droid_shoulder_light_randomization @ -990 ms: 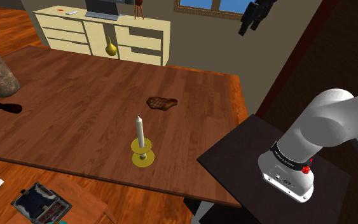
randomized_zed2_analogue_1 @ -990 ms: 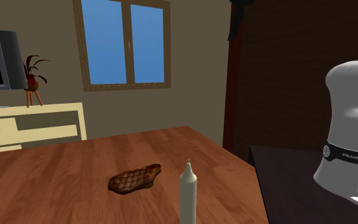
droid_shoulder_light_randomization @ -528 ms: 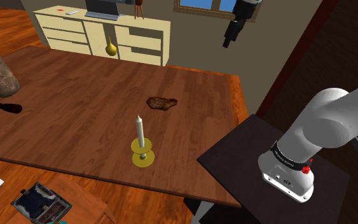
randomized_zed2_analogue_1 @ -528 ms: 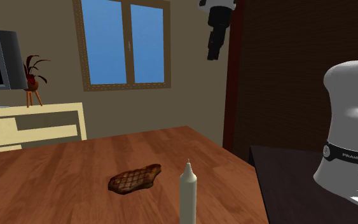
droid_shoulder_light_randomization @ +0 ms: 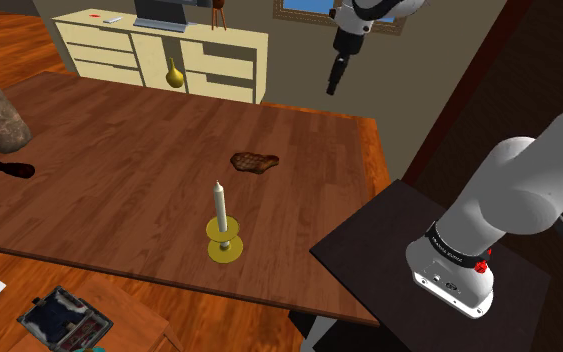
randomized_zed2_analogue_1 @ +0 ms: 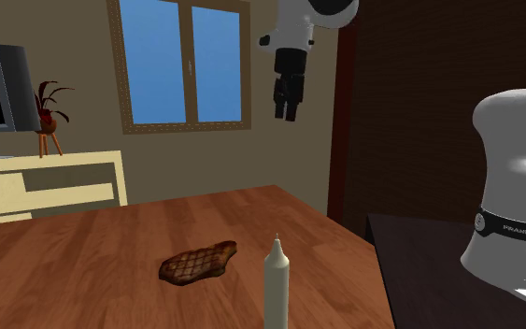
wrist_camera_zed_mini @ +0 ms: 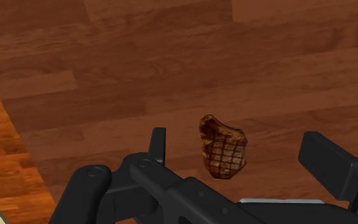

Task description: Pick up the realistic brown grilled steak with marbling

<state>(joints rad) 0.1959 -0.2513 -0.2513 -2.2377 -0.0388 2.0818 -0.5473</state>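
White arm [droid_shoulder_light_randomization: 514, 190], blk gripper [randomized_zed2_analogue_1: 286, 112], red base btn [droid_shoulder_light_randomization: 482, 267].

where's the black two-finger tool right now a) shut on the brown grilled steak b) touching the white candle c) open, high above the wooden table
c: the black two-finger tool hangs high over the wooden table, fingers apart, and the brown grilled steak lies untouched on it.

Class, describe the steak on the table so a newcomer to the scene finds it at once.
Start at the brown wooden table. Near its end at the shoulder view's right, beyond the white candle, lies the steak. It is flat and brown with dark grill lines, while the candle stands upright.
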